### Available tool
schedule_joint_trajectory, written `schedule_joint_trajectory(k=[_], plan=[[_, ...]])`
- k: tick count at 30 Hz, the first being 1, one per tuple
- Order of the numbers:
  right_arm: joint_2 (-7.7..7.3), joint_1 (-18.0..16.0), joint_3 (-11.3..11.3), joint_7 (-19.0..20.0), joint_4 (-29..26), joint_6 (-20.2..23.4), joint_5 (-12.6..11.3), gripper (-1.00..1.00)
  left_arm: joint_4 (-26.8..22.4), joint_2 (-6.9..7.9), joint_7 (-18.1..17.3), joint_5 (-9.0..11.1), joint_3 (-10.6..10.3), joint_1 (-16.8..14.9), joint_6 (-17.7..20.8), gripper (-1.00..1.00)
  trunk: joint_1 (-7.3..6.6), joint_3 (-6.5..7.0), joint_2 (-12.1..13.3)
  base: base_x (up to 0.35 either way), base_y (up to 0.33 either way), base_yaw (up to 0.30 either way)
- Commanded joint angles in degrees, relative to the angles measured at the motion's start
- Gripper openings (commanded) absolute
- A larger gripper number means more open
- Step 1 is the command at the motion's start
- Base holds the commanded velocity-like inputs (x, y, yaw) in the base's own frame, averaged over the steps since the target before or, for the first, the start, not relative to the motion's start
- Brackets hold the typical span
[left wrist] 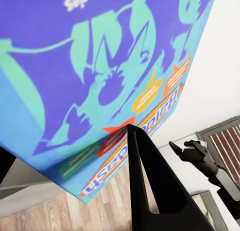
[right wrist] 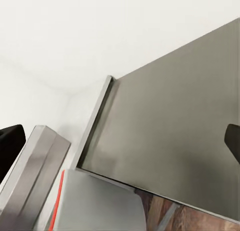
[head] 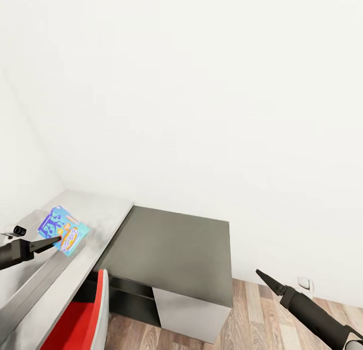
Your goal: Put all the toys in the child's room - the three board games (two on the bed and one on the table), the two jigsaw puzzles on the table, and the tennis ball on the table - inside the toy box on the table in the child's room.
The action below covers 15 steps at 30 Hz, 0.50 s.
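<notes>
Left gripper (head: 56, 240), at the lower left of the head view, is clamped on a blue board game (head: 64, 230) by its near edge, holding it tilted above the table (head: 103, 216). The box's long axis runs up-left to down-right, printed face up toward the camera. Right gripper (head: 262, 276) hangs at lower right, well apart, fingers spread wide apart and empty; the left arm clearly has the job.

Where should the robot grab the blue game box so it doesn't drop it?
The left gripper is already pinched on the blue game box at its near edge. That looks sensible: the box is thin and flat, so gripping an edge across its two broad faces, coming from the robot's side, probably suits it best.
</notes>
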Motion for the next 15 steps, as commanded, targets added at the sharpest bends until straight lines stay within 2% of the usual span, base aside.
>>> schedule_joint_trajectory(k=[1,5,11,15], plan=[[0.0,0.0,0.0,0.0,0.0,0.4,-0.3,1.0,0.0,0.02,-0.1,0.1,0.0,0.0,0.6,-1.0,0.04,-0.1,-0.1,0.02,0.019,0.0],[0.02,0.0,0.0,0.0,0.0,0.4,-0.3,1.0,-0.1,0.02,-0.1,0.1,0.0,0.0,0.5,-1.0,0.04,-0.1,-0.1,0.148,0.087,0.0],[-0.11,0.0,0.0,0.1,0.0,0.4,-0.4,1.0,-0.1,0.02,-0.1,0.1,0.0,0.0,0.5,-1.0,0.04,-0.1,-0.1,0.061,0.039,0.0],[-0.09,0.0,0.1,0.1,0.0,0.4,-0.4,1.0,-0.1,0.02,-0.1,0.1,0.0,0.0,0.5,-1.0,0.04,-0.1,-0.1,0.093,0.139,0.0]])
